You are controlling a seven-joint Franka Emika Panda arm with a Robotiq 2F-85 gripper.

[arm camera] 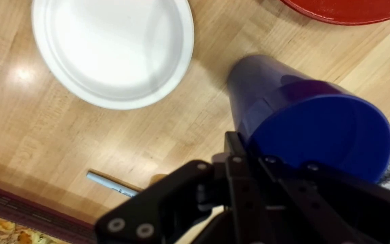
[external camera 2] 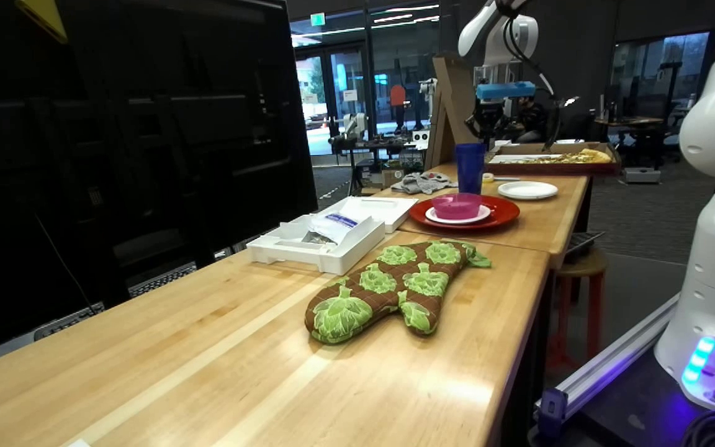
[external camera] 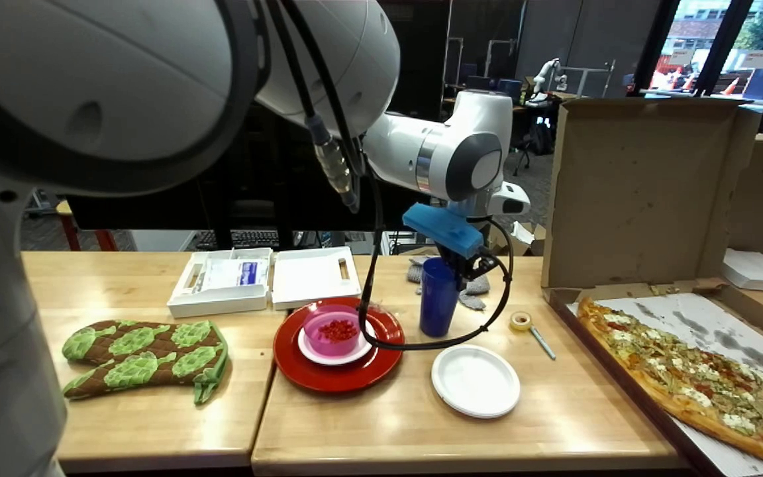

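Observation:
A tall blue cup (external camera: 437, 298) stands near the back of the table, leaning slightly in an exterior view. My gripper (arm camera: 244, 144) is shut on the cup's wall at the rim: in the wrist view one finger lies outside the cup and the other goes inside its mouth. The blue cup (arm camera: 323, 132) looks hollow and dark within. Its base touches the table. In an exterior view my gripper (external camera 2: 485, 127) is seen just behind the top of the cup (external camera 2: 470, 167). A white plate (arm camera: 113, 51) lies beside the cup on the table.
A red plate (external camera: 381, 371) carries a small white plate and a pink bowl (external camera: 315, 331) of red bits. A tape roll (external camera: 520, 321), marker (external camera: 543, 343) and grey cloth (external camera: 474, 298) lie near the cup. An open pizza box (external camera: 653, 199), white case (external camera: 219, 301) and oven mitt (external camera: 150, 358) flank them.

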